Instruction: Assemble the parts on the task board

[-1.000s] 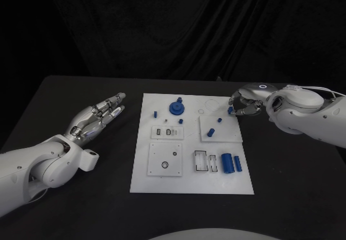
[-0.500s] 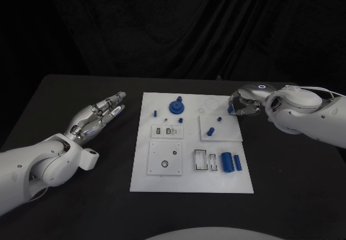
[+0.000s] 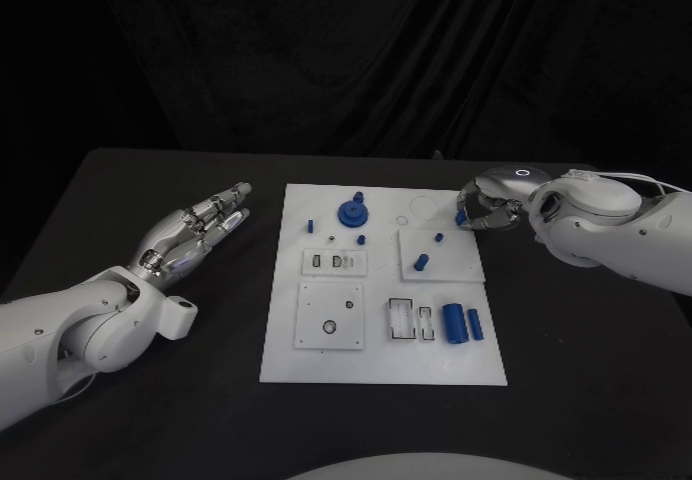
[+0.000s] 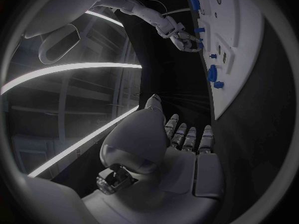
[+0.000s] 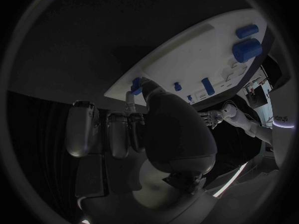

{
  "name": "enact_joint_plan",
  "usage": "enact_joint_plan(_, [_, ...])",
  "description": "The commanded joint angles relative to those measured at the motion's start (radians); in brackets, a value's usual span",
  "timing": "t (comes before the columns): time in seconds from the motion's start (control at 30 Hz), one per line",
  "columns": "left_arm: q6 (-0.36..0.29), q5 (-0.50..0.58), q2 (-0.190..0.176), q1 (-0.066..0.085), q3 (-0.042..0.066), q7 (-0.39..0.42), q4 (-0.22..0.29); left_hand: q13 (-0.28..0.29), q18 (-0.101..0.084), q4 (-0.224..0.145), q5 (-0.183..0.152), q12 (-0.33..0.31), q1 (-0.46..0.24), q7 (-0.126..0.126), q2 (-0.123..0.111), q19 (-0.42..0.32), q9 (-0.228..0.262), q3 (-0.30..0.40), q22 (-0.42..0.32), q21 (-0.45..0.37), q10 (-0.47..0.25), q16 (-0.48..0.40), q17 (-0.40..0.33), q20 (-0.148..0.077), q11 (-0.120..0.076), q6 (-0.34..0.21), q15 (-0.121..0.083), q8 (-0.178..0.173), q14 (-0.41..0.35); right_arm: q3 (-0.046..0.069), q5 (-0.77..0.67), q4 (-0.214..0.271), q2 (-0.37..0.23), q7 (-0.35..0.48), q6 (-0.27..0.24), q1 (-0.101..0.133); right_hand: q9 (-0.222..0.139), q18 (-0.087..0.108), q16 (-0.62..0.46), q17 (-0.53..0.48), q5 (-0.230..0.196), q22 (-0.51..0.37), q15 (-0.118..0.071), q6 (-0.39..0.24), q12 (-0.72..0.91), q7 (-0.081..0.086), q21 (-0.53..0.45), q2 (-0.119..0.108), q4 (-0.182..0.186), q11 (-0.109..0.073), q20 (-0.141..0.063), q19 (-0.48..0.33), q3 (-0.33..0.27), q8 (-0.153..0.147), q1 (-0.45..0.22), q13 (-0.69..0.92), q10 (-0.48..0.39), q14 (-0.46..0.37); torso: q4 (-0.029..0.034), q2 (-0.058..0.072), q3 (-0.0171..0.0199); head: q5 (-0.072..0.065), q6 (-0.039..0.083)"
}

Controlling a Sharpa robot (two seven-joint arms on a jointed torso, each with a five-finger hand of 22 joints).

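On the black bench (image 3: 173, 420) lay the white board (image 3: 378, 355), with the blue parts spread over it. Near its far edge stood a round blue part with a peg (image 3: 352, 212), and a small blue peg (image 3: 309, 226) sat to its left. A slanted blue piece (image 3: 421, 264) rested on a raised square plate at the board's right side. Two blue cylinders (image 3: 462, 324) lay side by side near the board's right edge, beside two open slots.

The right robot hand (image 3: 488, 213) was at the board's far right corner, its fingers curled around a small blue part (image 5: 135, 86) held just above the board's edge. The left robot hand (image 3: 199, 236) hovered over the bench to the left of the board, apart from it, fingers straight and slightly spread, holding nothing.
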Motion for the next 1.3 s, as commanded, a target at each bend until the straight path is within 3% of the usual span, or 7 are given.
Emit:
enact_joint_plan(0.03, [0.013,-0.002,0.002,0.001,0.001,0.157,0.001,-0.001,0.018,0.000,0.005,-0.005,0.004,0.004,0.007,0.002,-0.001,0.008,0.001,0.002,-0.001,-0.007,-0.002,0.007,0.008,-0.002,0.005,0.001,0.000,0.000,-0.005,-0.003,0.001,-0.018,-0.013,-0.004,0.004,-0.010,0.003,0.263,0.002,0.195,-0.007,-0.003,0.003,0.000,-0.002,0.005,-0.006,-0.006,0.001,-0.004,0.001,0.004,0.012,0.263,0.104,0.107,-0.0009,0.001,0.0001,0.001,-0.001])
enact_joint_plan(0.57, [0.017,-0.002,0.002,0.001,0.001,0.151,-0.002,-0.001,0.019,-0.001,0.013,-0.005,0.006,0.005,0.008,0.003,-0.001,0.010,0.002,0.002,-0.001,-0.007,-0.002,0.010,0.012,-0.004,0.008,0.000,0.000,0.000,-0.005,-0.010,0.007,0.010,-0.061,-0.014,0.055,-0.013,0.003,0.263,0.002,0.198,-0.013,0.049,0.003,-0.011,0.009,0.041,-0.020,-0.013,-0.004,0.002,0.013,0.027,0.009,0.263,0.104,0.107,-0.0009,0.001,0.0003,0.003,-0.004])
enact_joint_plan(1.3, [0.018,-0.002,-0.001,0.001,0.001,0.146,-0.005,-0.002,0.019,-0.002,0.023,-0.006,0.012,0.006,0.008,0.004,-0.001,0.012,0.002,0.003,-0.001,-0.007,-0.002,0.014,0.014,-0.006,0.010,0.000,0.000,0.001,-0.005,0.010,0.002,0.004,-0.096,-0.015,0.070,-0.013,0.003,0.263,0.002,0.199,-0.016,0.076,0.003,-0.018,0.013,0.055,-0.023,-0.019,-0.007,0.004,0.017,0.030,0.000,0.263,0.104,0.107,-0.0012,0.001,0.0005,0.007,-0.011])
